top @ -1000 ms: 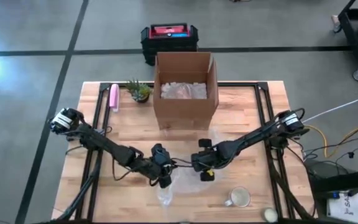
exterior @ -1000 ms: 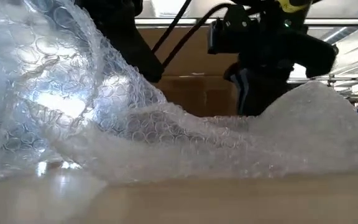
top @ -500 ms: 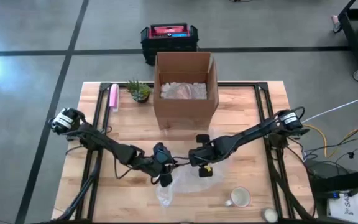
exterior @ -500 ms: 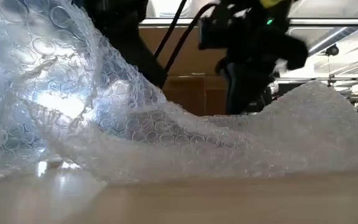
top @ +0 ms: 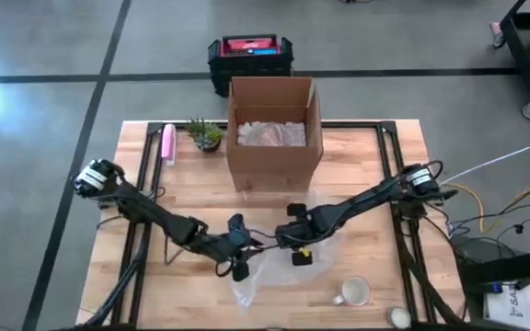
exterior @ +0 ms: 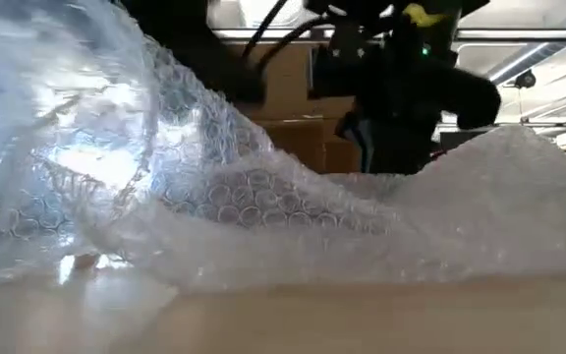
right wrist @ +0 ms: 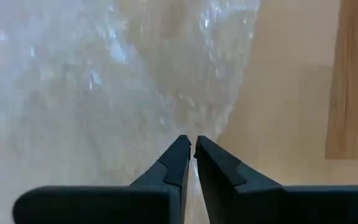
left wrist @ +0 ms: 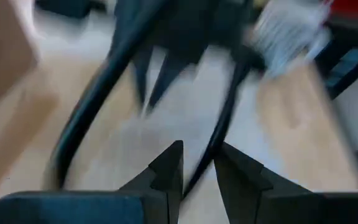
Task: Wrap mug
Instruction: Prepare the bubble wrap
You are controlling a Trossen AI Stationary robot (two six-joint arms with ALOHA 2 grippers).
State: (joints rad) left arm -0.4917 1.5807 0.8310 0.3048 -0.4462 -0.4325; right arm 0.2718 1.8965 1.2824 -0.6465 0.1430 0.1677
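The right tool (top: 299,258), tips pressed together, hovered over the clear bubble-wrap sheet (top: 279,267); the left tool (top: 239,272) was slightly spread. Flattening the sheet first seemed wise, since the white ceramic mug (top: 354,292) stood apart, near right.

Two dark jointed arms, black cabling alongside. Right arm (top: 366,200): yellow marking near the wrist. Left arm (top: 155,213): pale base fitting, possibly a connector. Black tapered fingers (right wrist: 174,163).

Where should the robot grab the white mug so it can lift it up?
Probably by the rim. The mug stands upright with its mouth open to the ceiling near the table's front edge, and its handle sticks out sideways toward the bubble wrap. A gripper coming straight down could pinch one wall.
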